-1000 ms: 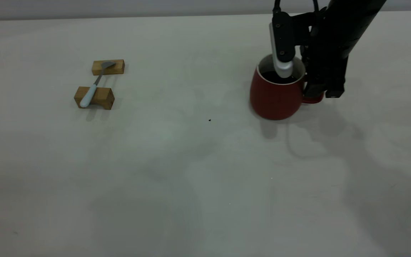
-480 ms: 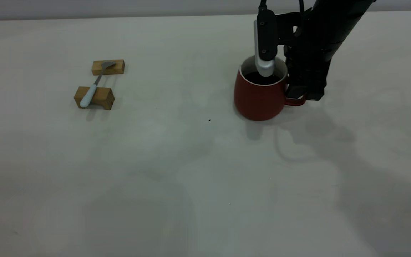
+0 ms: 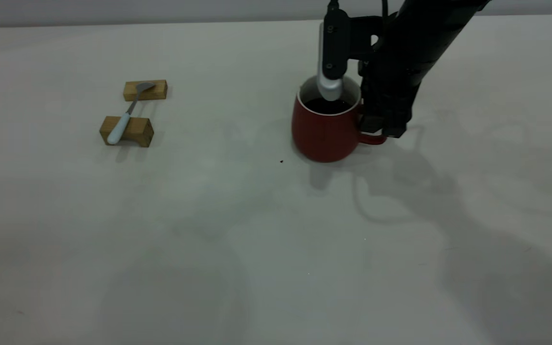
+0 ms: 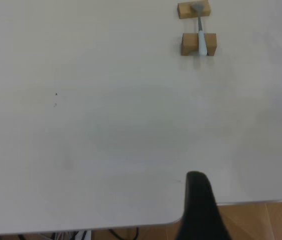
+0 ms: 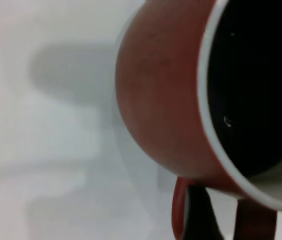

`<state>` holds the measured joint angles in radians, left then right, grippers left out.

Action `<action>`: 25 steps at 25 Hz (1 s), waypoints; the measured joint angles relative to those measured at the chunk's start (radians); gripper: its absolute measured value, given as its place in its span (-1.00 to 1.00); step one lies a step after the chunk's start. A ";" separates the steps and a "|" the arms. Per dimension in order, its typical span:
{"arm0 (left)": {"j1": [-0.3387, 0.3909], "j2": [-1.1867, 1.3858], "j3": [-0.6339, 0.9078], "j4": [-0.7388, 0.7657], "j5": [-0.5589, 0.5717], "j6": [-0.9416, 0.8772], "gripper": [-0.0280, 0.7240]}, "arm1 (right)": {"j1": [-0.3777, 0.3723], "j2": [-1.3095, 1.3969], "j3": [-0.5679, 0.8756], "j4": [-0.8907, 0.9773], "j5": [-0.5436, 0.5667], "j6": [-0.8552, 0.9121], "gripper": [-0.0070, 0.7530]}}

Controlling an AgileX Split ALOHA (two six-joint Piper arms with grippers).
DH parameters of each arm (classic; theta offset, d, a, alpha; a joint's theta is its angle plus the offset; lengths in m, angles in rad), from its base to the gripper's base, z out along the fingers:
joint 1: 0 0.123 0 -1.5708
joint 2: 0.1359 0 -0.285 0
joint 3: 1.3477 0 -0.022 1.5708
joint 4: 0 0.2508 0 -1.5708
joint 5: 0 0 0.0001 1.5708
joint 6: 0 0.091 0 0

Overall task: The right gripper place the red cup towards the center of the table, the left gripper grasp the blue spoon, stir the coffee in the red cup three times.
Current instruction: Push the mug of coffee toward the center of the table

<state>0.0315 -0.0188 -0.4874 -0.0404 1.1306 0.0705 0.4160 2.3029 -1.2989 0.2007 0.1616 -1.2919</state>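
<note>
One squat dark-red cup (image 3: 326, 129) of black coffee (image 3: 326, 105) sits clamped at its handle between your right gripper (image 3: 352, 103) jaws; set it level on the off-white tabletop (image 3: 257, 230) before releasing.

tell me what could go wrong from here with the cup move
1. The squat dark-red mug holds dark coffee fairly near its white rim; a jerky slide could slop it onto the off-white table.
2. The right gripper seems to grip only the red loop handle, so the mug might tilt or slip.
3. The pale-blue-handled spoon bridges two wooden blocks; a clumsy grasp by the left gripper could knock it off.
</note>
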 joint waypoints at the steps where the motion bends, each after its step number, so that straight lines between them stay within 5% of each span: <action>1: 0.000 0.000 0.000 0.000 0.000 0.000 0.59 | 0.006 0.000 0.000 0.012 -0.004 0.000 0.38; 16: 0.000 0.000 0.000 0.000 0.000 0.000 0.59 | 0.053 -0.021 0.001 0.164 -0.016 0.000 0.38; 21: 0.000 0.000 0.000 0.000 0.000 0.000 0.59 | 0.053 -0.158 0.001 0.203 0.195 0.076 0.38; 25: 0.000 0.000 0.000 0.000 0.000 0.000 0.59 | 0.028 -0.342 0.001 0.192 0.414 0.304 0.33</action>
<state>0.0315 -0.0188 -0.4874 -0.0404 1.1306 0.0705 0.4444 1.9605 -1.2980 0.3930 0.5757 -0.9875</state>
